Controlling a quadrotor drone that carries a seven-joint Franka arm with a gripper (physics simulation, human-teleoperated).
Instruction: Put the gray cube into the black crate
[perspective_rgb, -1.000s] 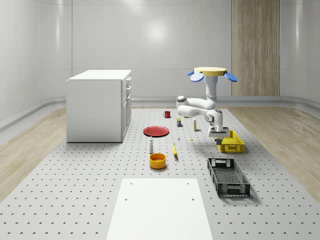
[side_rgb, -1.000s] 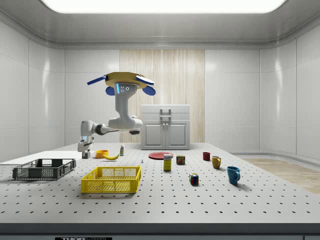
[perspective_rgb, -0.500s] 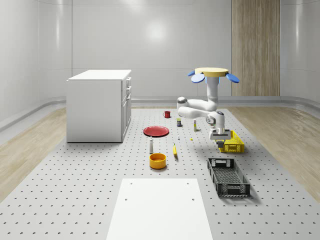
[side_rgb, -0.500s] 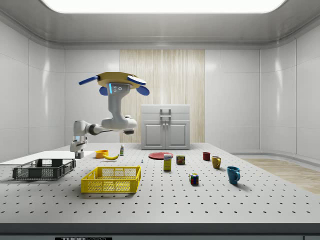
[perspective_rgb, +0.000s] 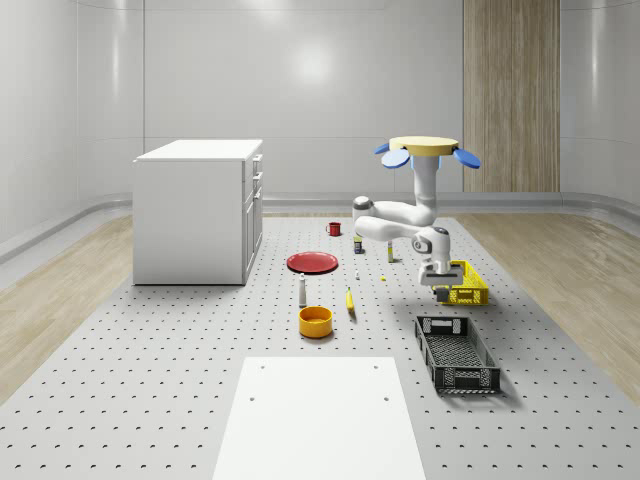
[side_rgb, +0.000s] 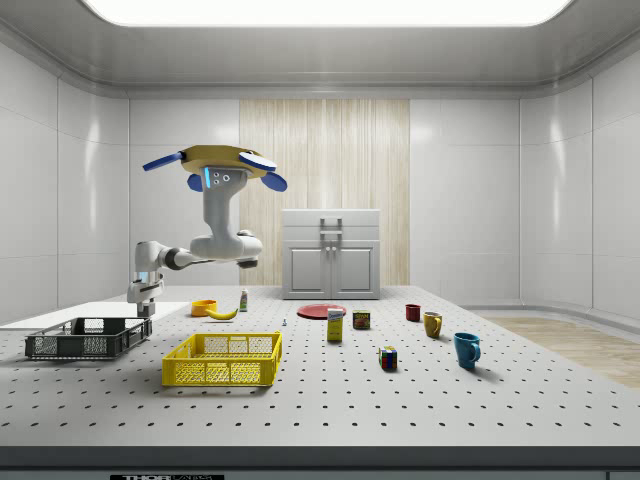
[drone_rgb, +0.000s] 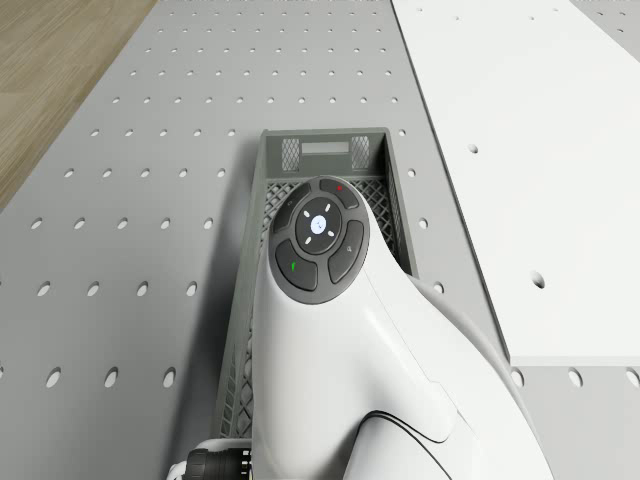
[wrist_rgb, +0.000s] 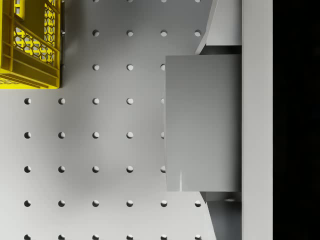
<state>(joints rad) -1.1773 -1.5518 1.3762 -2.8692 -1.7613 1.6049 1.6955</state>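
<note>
The gray cube is clamped between my jaws, held in the air above the perforated tabletop. In the whole-scene view the black crate lies at 6 o'clock from my jaws, and the yellow crate sits just beside them at 3 o'clock. The drone hovers over the tabletop beside the yellow crate; its camera looks down on the black crate past the arm.

Risk: I judge the cube may not be fully over the black crate's opening. Letting go now could drop it on the rim or the tabletop. Hover drift would cause the same miss.
</note>
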